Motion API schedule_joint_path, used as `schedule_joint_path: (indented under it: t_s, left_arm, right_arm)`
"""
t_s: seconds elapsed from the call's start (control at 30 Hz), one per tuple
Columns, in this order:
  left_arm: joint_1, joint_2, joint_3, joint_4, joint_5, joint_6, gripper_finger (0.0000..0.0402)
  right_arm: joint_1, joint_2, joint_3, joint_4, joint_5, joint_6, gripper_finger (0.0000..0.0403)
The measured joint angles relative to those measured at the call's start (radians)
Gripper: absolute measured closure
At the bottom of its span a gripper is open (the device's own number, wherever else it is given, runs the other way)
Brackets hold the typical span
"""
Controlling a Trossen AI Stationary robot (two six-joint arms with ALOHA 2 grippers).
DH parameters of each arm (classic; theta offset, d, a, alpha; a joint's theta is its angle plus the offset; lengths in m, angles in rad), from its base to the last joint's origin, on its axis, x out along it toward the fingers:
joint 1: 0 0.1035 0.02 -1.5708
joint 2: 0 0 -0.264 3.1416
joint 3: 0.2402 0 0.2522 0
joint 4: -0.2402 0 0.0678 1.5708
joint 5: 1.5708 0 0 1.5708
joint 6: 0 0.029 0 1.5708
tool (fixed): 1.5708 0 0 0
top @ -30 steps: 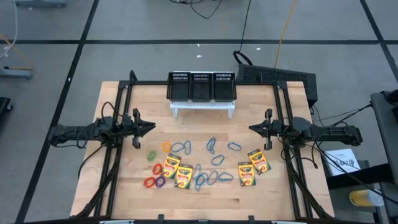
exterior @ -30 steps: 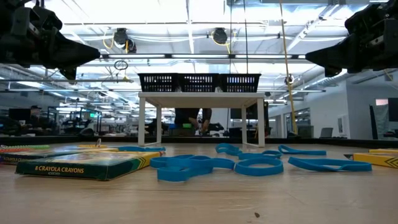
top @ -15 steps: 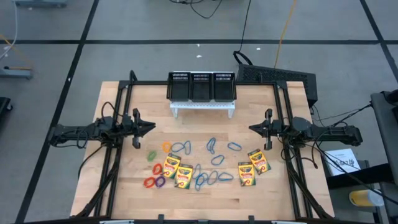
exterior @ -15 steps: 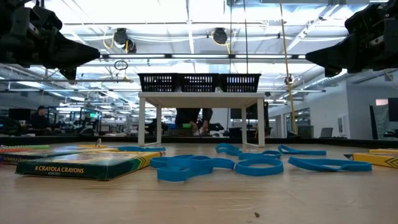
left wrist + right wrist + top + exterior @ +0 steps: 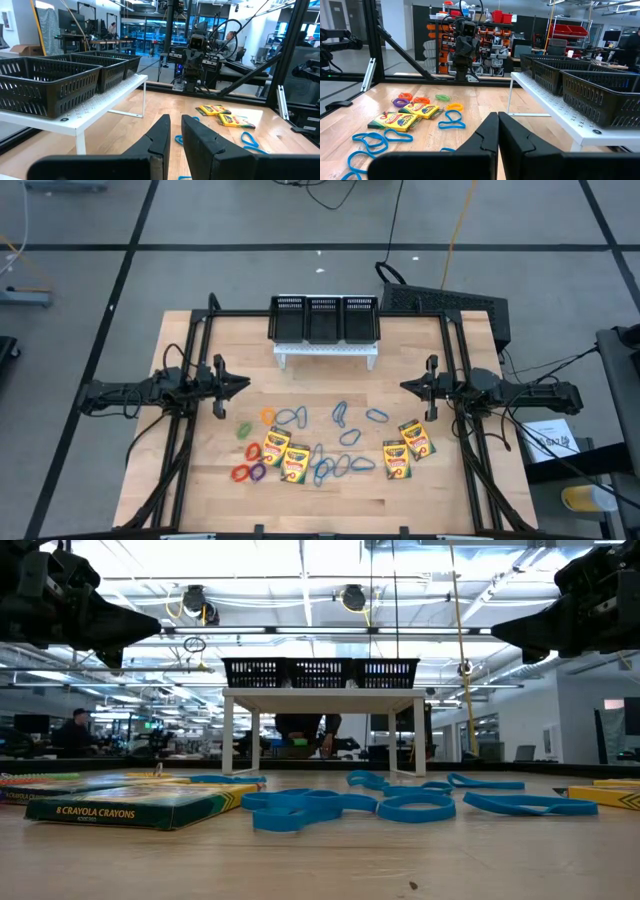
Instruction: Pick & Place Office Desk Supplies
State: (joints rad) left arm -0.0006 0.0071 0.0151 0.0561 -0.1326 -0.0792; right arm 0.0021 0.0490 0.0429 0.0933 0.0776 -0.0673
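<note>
Crayon boxes lie flat on the wooden table: two at near left (image 5: pixel 276 446) (image 5: pixel 295 463), two at near right (image 5: pixel 396 460) (image 5: pixel 416 438). Thin blue loops (image 5: pixel 340 415) (image 5: pixel 330 467) are scattered between them. Small orange (image 5: pixel 267 416), green (image 5: pixel 244 427), red (image 5: pixel 240 473) and purple (image 5: pixel 257 472) loops lie at the left. My left gripper (image 5: pixel 243 384) (image 5: pixel 175 122) hovers level above the table's left side, its fingers a narrow gap apart, nothing between them. My right gripper (image 5: pixel 404 387) (image 5: pixel 498 117) hovers level over the right side, shut and empty.
A black three-compartment mesh organiser (image 5: pixel 325 318) stands on a low white shelf (image 5: pixel 327 352) at the table's far middle. Black frame rails (image 5: pixel 190 380) (image 5: pixel 455 370) run along both table sides. Bare wood lies near the front edge (image 5: pixel 330 505). People move in the room beyond.
</note>
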Motion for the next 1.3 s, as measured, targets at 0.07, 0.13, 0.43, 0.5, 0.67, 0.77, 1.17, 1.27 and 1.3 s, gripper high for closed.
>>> schedule_joint_path:
  t_s: [0.07,0.13,0.43,0.5,0.67,0.77,1.17,1.27,1.3]
  left_arm:
    - [0.000,0.000,0.000,0.000,0.000,0.000,0.0346]
    - [0.000,0.000,0.000,0.000,0.000,-0.002,0.0346]
    - [0.000,0.000,0.000,0.000,0.001,-0.117,0.0346]
    - [0.000,0.000,0.000,0.000,0.001,-0.132,0.0346]
    - [0.000,0.000,0.000,0.000,0.001,-0.134,0.0346]
    - [0.000,0.000,0.000,0.000,0.001,-0.134,0.0346]
    - [0.000,0.000,0.000,0.000,0.001,-0.134,0.0346]
    - [0.000,0.000,0.000,0.000,0.001,-0.134,0.0346]
    - [0.000,0.000,0.000,0.000,0.001,-0.134,0.0346]
  right_arm:
    - [0.000,0.000,0.000,0.000,0.000,0.000,0.0403]
    - [0.000,0.000,0.000,0.000,0.000,0.000,0.0403]
    - [0.000,0.000,0.000,0.000,0.000,0.000,0.0403]
    - [0.000,0.000,0.000,0.001,0.000,0.000,0.0403]
    - [0.000,0.000,0.000,0.012,0.000,0.002,0.0403]
    - [0.000,0.000,0.000,0.036,0.000,0.003,0.0403]
    - [0.000,0.000,0.000,0.178,-0.001,0.270,0.0403]
    - [0.000,0.000,0.000,0.198,-0.001,0.272,0.0403]
    - [0.000,0.000,0.000,0.200,-0.001,0.267,0.0403]
